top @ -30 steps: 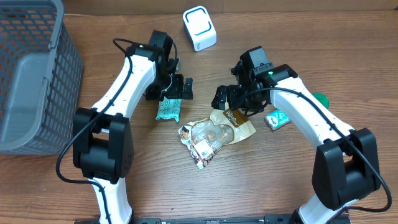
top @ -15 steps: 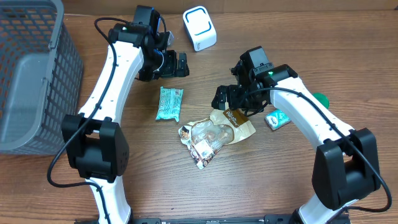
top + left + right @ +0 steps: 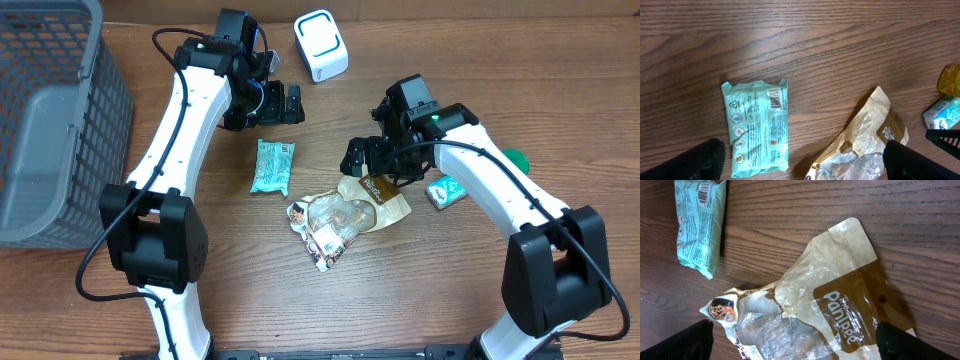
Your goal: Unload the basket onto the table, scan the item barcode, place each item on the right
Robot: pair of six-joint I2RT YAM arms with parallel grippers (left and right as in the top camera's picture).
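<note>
A mint-green snack packet (image 3: 272, 165) lies flat on the wooden table, its barcode (image 3: 775, 97) facing up near the top edge. My left gripper (image 3: 285, 103) hovers open behind it, nearer the white scanner (image 3: 321, 44). In the left wrist view the packet (image 3: 757, 127) lies below the left gripper (image 3: 805, 167), nearer its left finger (image 3: 695, 162). A crumpled brown and clear bag (image 3: 348, 213) lies in the middle of the table. My right gripper (image 3: 372, 165) hangs open over the bag's top end, and the bag (image 3: 830, 305) spans the gap of that gripper (image 3: 800, 345).
A grey mesh basket (image 3: 50, 130) stands at the far left. A small teal packet (image 3: 445, 191) and a green round thing (image 3: 515, 158) lie partly hidden under the right arm. A yellow object (image 3: 950, 80) shows at the left wrist view's right edge.
A second ago my left gripper stood right over the mint-green packet; it has since lifted away toward the back, leaving the packet on the table. The right arm has not moved.
</note>
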